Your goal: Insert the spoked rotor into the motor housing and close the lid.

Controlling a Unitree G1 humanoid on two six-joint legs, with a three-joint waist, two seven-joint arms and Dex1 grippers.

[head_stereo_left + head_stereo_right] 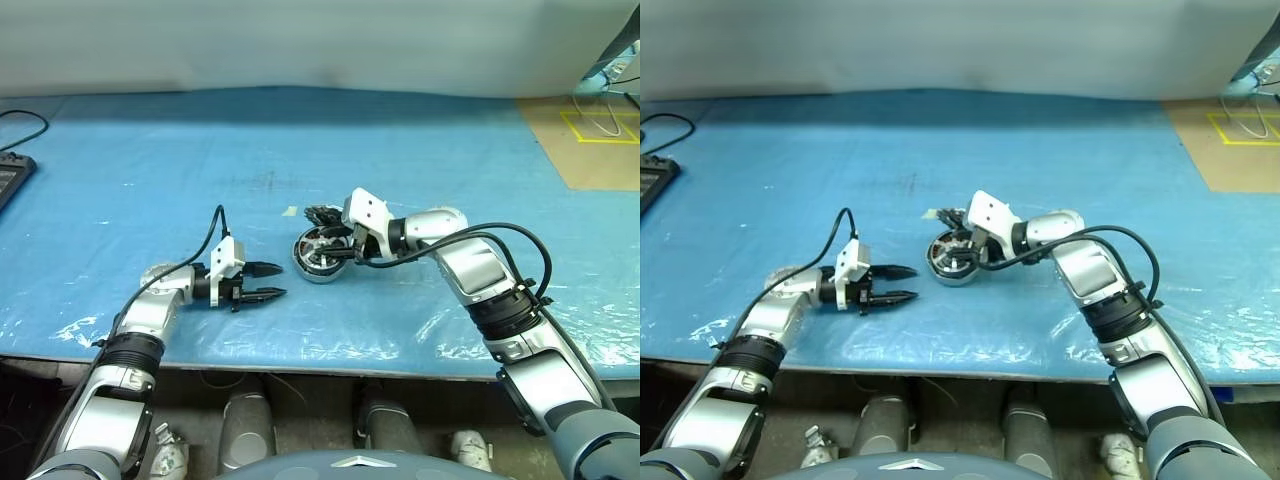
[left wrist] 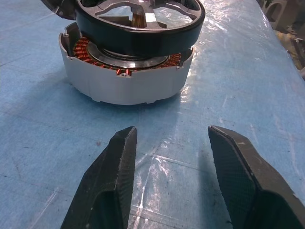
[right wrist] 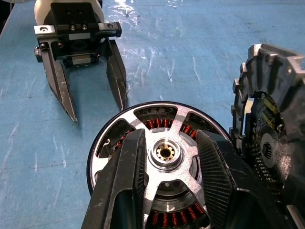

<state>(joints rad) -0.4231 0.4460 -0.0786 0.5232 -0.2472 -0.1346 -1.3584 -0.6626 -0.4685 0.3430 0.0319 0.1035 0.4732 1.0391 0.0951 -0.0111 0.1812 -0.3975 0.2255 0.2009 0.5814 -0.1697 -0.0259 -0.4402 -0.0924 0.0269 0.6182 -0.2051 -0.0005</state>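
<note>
The motor housing (image 1: pixel 318 262) is a silver puck (image 2: pixel 128 86) with copper coils, sitting mid-table. The spoked rotor (image 2: pixel 138 28), black-rimmed with a silvery hub (image 3: pixel 166 152), rests on top of it, standing proud of the rim and slightly tilted. The lid (image 3: pixel 271 119) stands open and upright at the housing's far side, patterned face inward. My right gripper (image 3: pixel 170 136) hovers over the rotor, open, one finger on each side of the hub. My left gripper (image 1: pixel 280 280) lies low, just left of the housing, pointing at it, open and empty (image 2: pixel 171 132).
The table (image 1: pixel 150 150) is covered in blue plastic sheet, and its front edge (image 1: pixel 300 358) is near me. A dark device (image 1: pixel 10 175) with a cable sits at the far left. A brown board with yellow tape (image 1: pixel 590 140) lies far right. A small tape scrap (image 1: pixel 290 211) lies behind the housing.
</note>
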